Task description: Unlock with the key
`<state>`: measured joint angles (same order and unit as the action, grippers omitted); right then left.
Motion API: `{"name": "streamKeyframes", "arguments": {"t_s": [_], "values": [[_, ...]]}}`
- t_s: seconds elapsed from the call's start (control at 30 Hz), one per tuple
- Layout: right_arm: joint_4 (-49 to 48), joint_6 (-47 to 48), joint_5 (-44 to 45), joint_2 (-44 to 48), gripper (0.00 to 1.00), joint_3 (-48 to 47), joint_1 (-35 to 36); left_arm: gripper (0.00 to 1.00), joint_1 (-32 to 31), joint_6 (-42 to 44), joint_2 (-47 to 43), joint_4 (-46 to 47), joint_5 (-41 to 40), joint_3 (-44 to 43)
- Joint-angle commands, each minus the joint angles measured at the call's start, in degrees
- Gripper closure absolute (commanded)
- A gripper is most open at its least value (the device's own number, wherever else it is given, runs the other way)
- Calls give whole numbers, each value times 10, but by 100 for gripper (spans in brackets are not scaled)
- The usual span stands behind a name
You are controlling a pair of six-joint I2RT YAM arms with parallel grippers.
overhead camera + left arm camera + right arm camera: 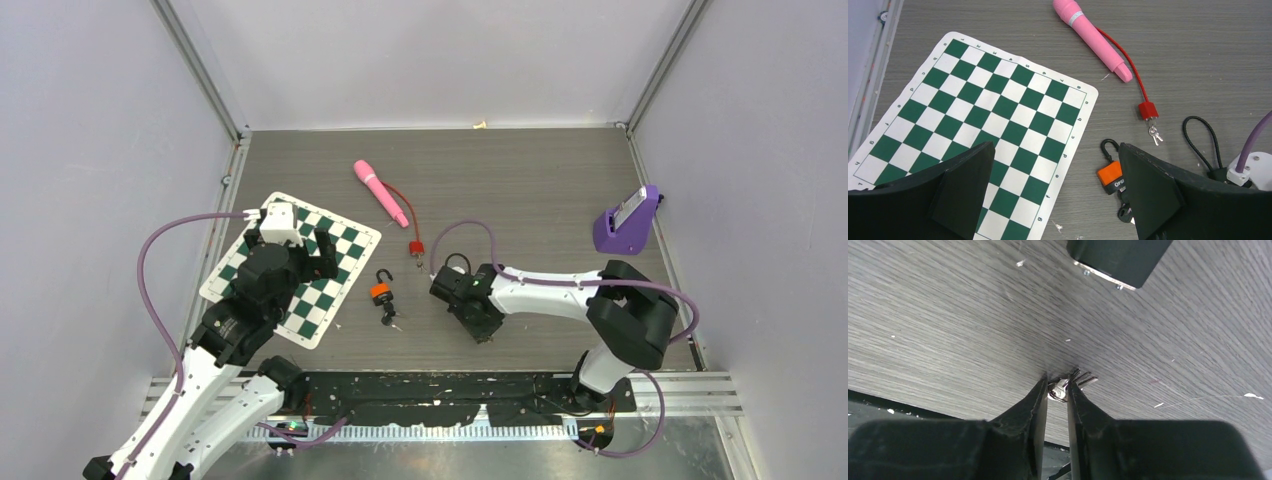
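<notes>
Orange padlock: lies on the table near centre, just right of the chess mat. Its shackle points far and reads as a hook with one end free, so it is probably already sprung. Dark-headed key: at the padlock's near end, apparently seated in it, though the join is too small to confirm. Right gripper: down at the table, well right of the padlock, fingers pressed almost together on a small bright metal piece with wire rings, likely a spare key bunch. Left gripper: spread wide and empty, above the right part of the mat. Red lock: farther off, its red cable running under a pink microphone, with silver keys at its near end; whether it is shut cannot be told. Purple holder: far right, apart. Progress: if the orange padlock is the one meant, the unlocking looks done or nearly so; if the red one is, the turn remains.
</notes>
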<state>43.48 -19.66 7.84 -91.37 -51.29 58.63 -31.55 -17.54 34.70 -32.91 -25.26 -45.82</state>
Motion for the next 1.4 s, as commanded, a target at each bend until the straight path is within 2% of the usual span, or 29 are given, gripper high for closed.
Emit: {"name": "streamKeyframes", "arguments": {"t_s": [0.0,0.1,0.17,0.3,0.47,0.5,0.6,0.7,0.83,1.13,1.37], "values": [[23,-2,51,-41,77,-12,18,1,-3,7,-4,19,-4,-5],[25,0,77,-52,90,-24,22,1,-3,7,-4,19,-6,-5],[26,-2,105,-47,94,-31,23,1,-2,7,-4,19,-6,-4],[20,4,150,-17,95,-48,22,1,-3,7,-3,18,-7,-5],[16,14,147,10,94,-63,22,1,-3,7,-3,19,-7,-4],[18,11,144,15,92,-62,22,1,-2,7,-4,18,-7,-4],[20,-7,113,34,75,-43,22,1,-2,7,-3,19,-5,-4],[15,-15,74,79,62,-3,22,1,-2,6,-4,19,-1,-5],[24,-11,14,120,51,28,22,1,-2,6,-5,19,1,-5],[85,32,2,61,46,4,22,1,-3,6,-6,19,-1,-4],[45,49,-12,-1,46,-1,26,1,-2,7,-7,19,-7,-4]]}}
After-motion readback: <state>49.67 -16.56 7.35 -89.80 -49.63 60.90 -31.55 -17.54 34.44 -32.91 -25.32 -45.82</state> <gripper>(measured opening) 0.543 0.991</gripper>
